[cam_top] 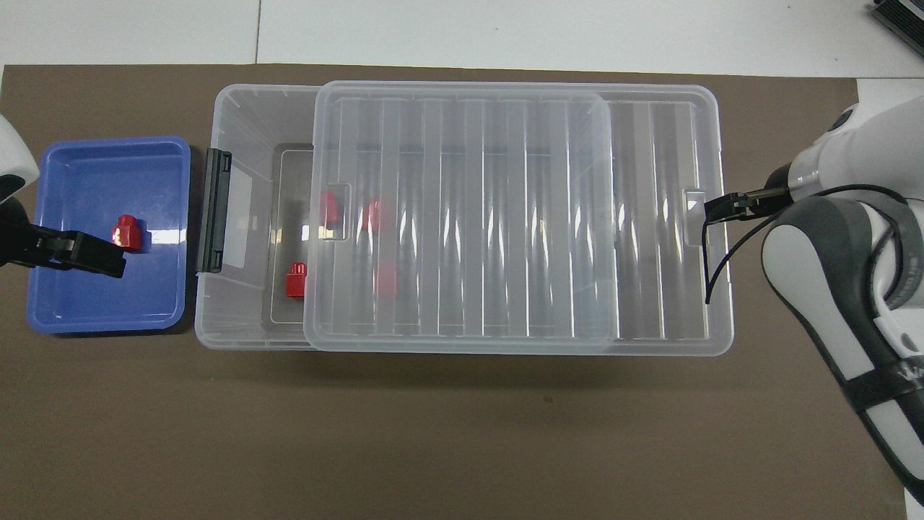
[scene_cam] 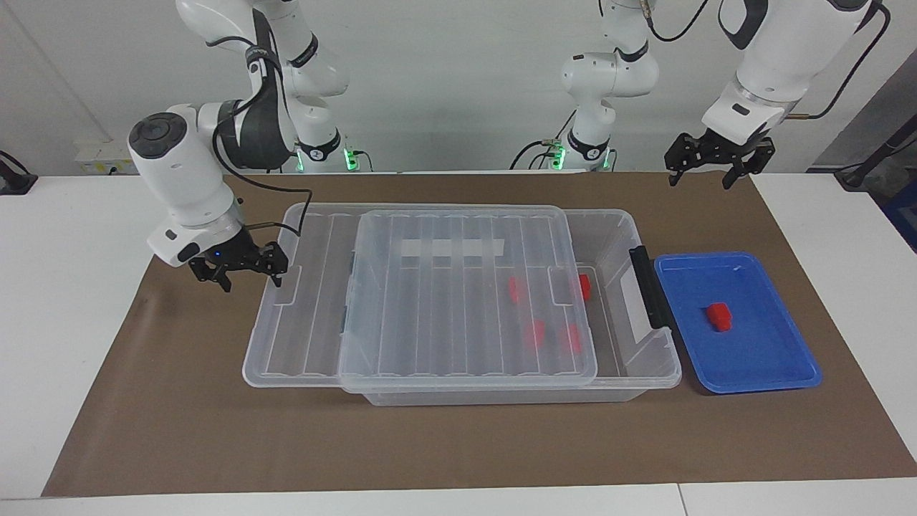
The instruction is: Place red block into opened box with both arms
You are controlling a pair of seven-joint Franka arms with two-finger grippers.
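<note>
A red block (scene_cam: 718, 316) (cam_top: 126, 232) lies in the blue tray (scene_cam: 774, 369) (cam_top: 72, 318). My left gripper (scene_cam: 706, 173) (cam_top: 108, 261) hangs open and high over the tray, holding nothing. The clear box (scene_cam: 501, 395) (cam_top: 238, 115) has its ribbed lid (scene_cam: 466, 301) (cam_top: 462, 217) slid partway off toward the right arm's end. That leaves the end by the black handle (scene_cam: 648, 295) (cam_top: 214, 209) uncovered. Several red blocks (scene_cam: 584, 285) (cam_top: 295, 280) lie inside. My right gripper (scene_cam: 245, 271) (cam_top: 711, 209) is open, one finger hooked in the lid's end slot.
A brown mat (scene_cam: 458, 444) (cam_top: 433, 433) covers the table under the box and tray. The lid overhangs the box at the right arm's end. The tray stands close against the box's handle end.
</note>
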